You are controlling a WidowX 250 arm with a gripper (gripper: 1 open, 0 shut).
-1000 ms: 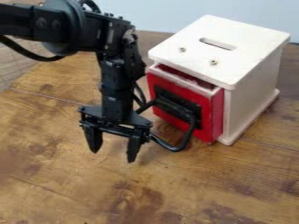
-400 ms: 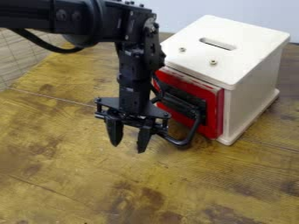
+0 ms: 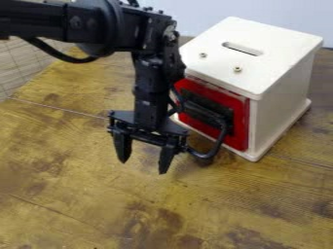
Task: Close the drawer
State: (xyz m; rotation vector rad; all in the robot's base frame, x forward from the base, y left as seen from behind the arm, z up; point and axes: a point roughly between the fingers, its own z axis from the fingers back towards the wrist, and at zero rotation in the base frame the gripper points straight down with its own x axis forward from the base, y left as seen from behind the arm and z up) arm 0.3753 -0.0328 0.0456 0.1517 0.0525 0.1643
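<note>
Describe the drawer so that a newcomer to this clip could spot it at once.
Find the cream-white cabinet on the wooden table. The drawer fills its left-facing side. It alone is glossy red, with a black loop handle.

Red drawer [image 3: 208, 110], black pincer [image 3: 143, 154], cream cabinet [image 3: 267, 73].

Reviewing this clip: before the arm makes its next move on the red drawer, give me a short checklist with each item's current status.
1. Drawer closed flush with the cabinet: not ok, the red front sits proud of the white body.
2. Gripper open, holding nothing: ok.
3. Gripper pointing down at the table: ok.
4. Fingers clear of the black loop handle: cannot tell, they overlap from this angle.
5. Nothing lying between drawer front and cabinet: cannot tell, the arm hides part of the gap.
</note>
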